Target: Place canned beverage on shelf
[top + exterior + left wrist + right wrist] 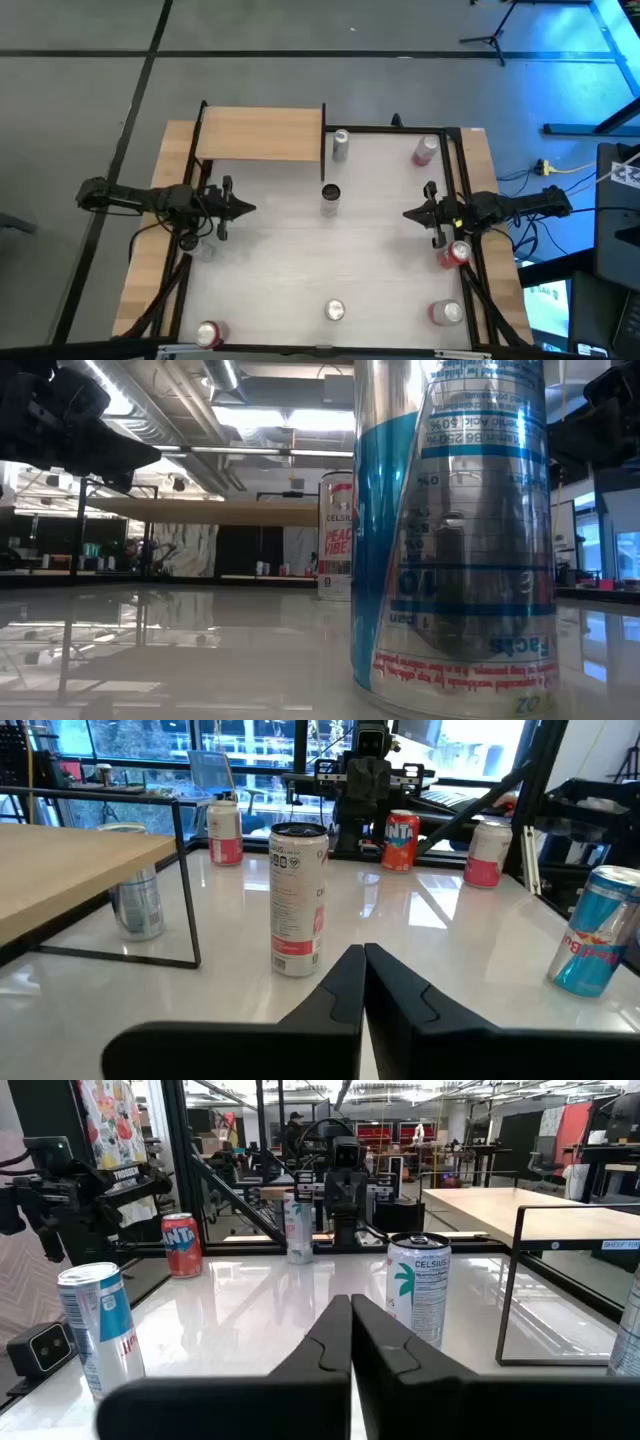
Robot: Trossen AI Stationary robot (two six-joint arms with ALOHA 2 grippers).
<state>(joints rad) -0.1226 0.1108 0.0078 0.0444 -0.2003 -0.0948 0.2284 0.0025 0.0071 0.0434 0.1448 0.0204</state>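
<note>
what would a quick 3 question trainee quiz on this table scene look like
1. True or false: a can already stands on top of the shelf.
2. Both hands, left hand and right hand, are: A) shut and holding nothing B) open C) each gripping a can.
3. Which can stands nearest the middle of the table, between the two hands?

Key
1. False: the board's top is bare, and the silver can stands on the table beside it.
2. A.
3. The tall white Celsius can.
</note>
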